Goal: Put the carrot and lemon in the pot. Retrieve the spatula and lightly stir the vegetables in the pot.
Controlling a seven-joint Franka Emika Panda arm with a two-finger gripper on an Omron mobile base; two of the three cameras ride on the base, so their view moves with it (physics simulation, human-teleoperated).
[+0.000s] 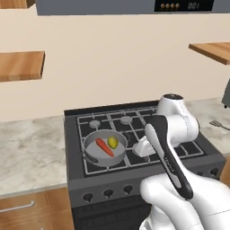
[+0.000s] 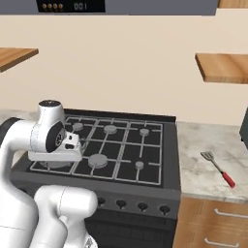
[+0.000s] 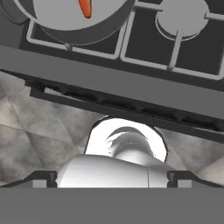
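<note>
Spatula (image 2: 218, 169) is lying flat on tabletop (image 2: 198, 174), light, stiff, thin; we're judging red handle the best grab. Pincer (image 1: 144, 147) spread, holding nothing.

One pot (image 1: 104, 148) sits on the stove (image 1: 134, 175), on its front left burner. Inside the pot lie one carrot (image 1: 104, 147) and one lemon (image 1: 112, 142), two vegetables in all. One spatula (image 2: 218, 169) lies on the counter to the right of the stove. The stove top shows five burners in the right base view, and four knobs run along the stove's front edge there. Two wooden shelves hang on the wall above the stove. One robot arm (image 1: 173, 152) stands at the stove's front.
</note>
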